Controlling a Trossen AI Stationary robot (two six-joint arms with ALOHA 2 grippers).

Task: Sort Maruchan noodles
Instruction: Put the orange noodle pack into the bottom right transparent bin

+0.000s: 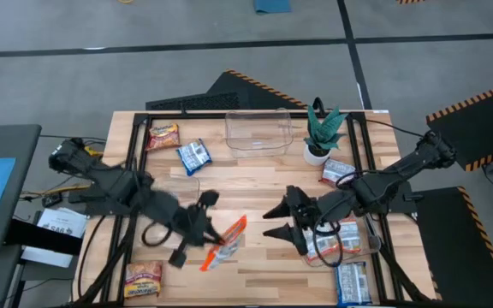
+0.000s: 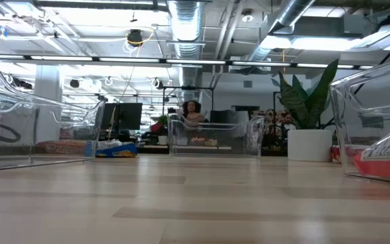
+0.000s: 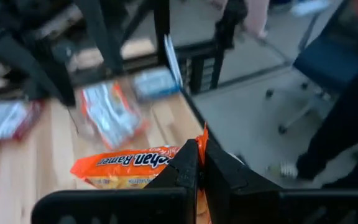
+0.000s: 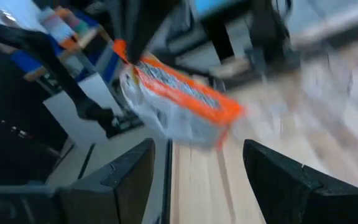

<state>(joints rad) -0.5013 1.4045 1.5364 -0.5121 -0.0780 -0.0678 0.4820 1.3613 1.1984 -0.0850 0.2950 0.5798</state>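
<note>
My left gripper [image 1: 210, 233] [image 3: 201, 154] is shut on an orange-and-white Maruchan packet [image 1: 228, 244] [image 3: 126, 167] over the table's middle. My right gripper [image 1: 270, 221] [image 4: 199, 171] is open just right of it, its fingers pointing at the packet [image 4: 179, 102] without touching. Other packets lie flat: a red-yellow one [image 1: 163, 134] and a blue one [image 1: 194, 156] at the far left, a red-yellow one [image 1: 142, 278] at the near left, one [image 1: 338, 171] by the plant, and a blue one [image 1: 353, 282] at the near right. Neither arm shows in the low view. My left gripper pinches the orange-and-white packet between its two fingers at an orange end edge [image 3: 202, 140], near a corner. The fingers reach in from the side. The packet hangs tilted below them, lifted clear of the table [image 4: 185, 115].
A clear bin [image 1: 258, 130] stands at the far middle, with a small potted plant [image 1: 322, 133] to its right. Another clear bin [image 1: 362, 248] under the right arm holds an orange-and-white packet [image 1: 328, 241]. A dark frame rail [image 1: 127, 214] runs along the table's left side. A person's legs [image 3: 347, 124] show beyond the table.
</note>
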